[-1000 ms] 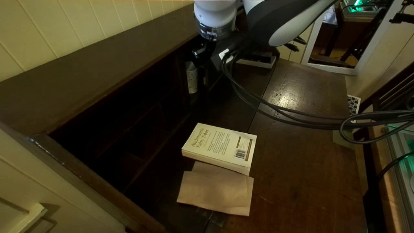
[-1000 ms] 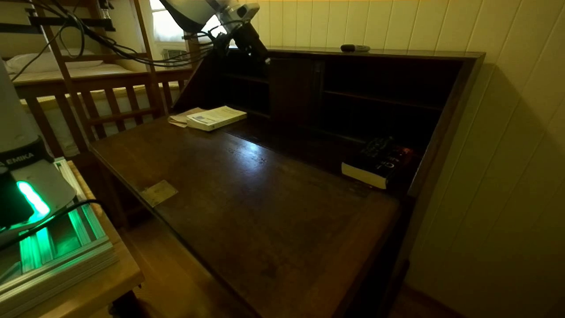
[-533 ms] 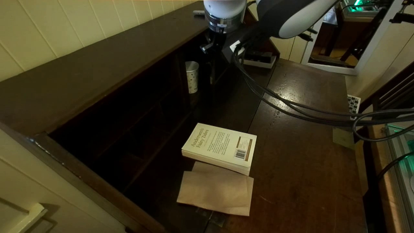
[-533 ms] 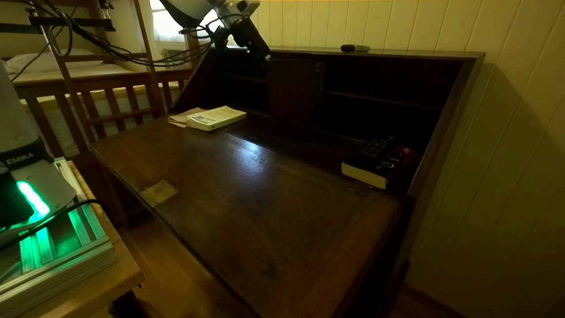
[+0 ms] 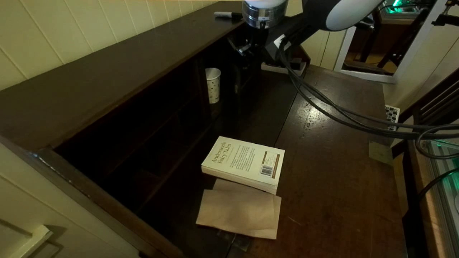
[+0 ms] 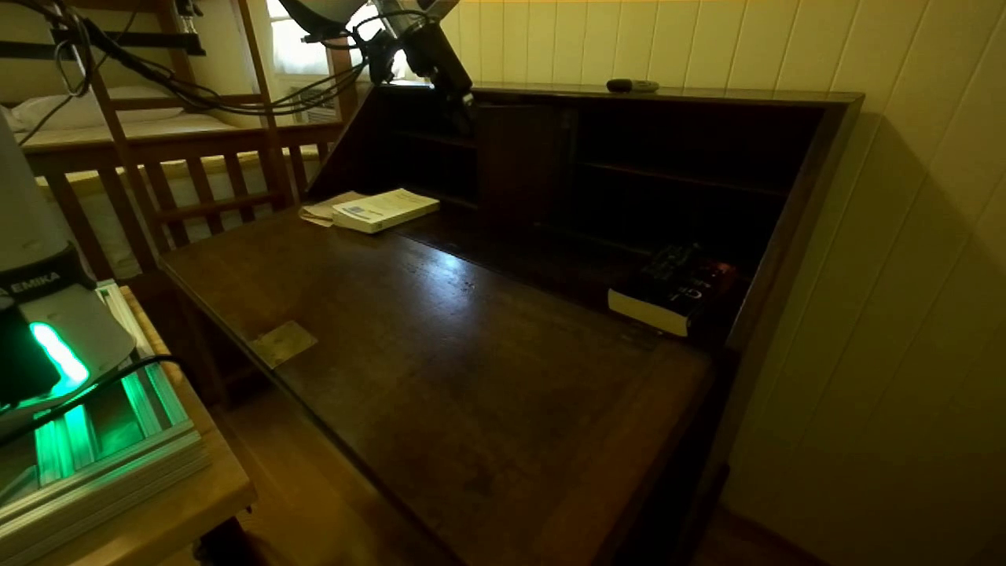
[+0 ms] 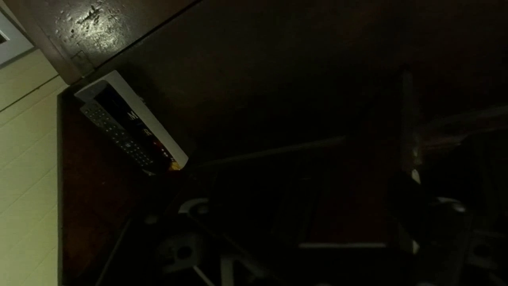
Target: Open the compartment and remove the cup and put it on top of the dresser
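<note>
The dresser [image 5: 118, 68] is dark brown with a long flat top; it also shows in an exterior view [image 6: 731, 96]. The cup [image 5: 213, 86], pale with dark specks, stands upright in the compartment. The compartment's door [image 5: 236, 80] stands swung out beside the cup; in an exterior view the door [image 6: 519, 157] faces the camera and hides the cup. My gripper [image 5: 245, 53] is at the far side of the door, apart from the cup, just below the top edge. In the dark wrist view its fingers [image 7: 313, 198] look wide apart with nothing held. The cup is not visible there.
A pale book [image 5: 245, 163] and a brown envelope [image 5: 240, 213] lie on the desk surface. A dark book [image 6: 676, 291] lies at the opposite end, with a remote [image 7: 117, 135] on it. A marker [image 5: 226, 15] lies on the top. Cables [image 5: 333, 111] hang from the arm.
My gripper has moved away from in front of the cup toward the dresser's far end. The cup and the marker on top, earlier partly or wholly covered, now show. The cup has not moved.
</note>
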Robot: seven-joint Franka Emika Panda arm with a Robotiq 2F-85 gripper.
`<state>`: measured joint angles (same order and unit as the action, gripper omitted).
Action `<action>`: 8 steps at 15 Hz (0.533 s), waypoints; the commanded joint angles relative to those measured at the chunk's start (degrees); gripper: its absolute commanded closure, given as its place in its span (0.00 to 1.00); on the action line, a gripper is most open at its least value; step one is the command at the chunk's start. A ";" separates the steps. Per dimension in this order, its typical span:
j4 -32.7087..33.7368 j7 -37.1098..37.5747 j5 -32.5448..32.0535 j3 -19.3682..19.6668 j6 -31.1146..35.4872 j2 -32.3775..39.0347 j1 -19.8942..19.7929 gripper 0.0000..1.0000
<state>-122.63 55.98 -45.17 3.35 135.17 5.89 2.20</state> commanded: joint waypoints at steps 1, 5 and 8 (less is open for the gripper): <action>-2.63 -4.12 2.95 -0.07 0.19 -3.35 -1.58 0.00; -3.70 -6.46 5.48 -0.51 3.47 -4.24 -1.94 0.00; -3.43 -6.75 7.44 -0.80 6.52 -3.47 -1.78 0.00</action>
<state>-124.68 51.12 -40.66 3.11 138.54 3.42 0.88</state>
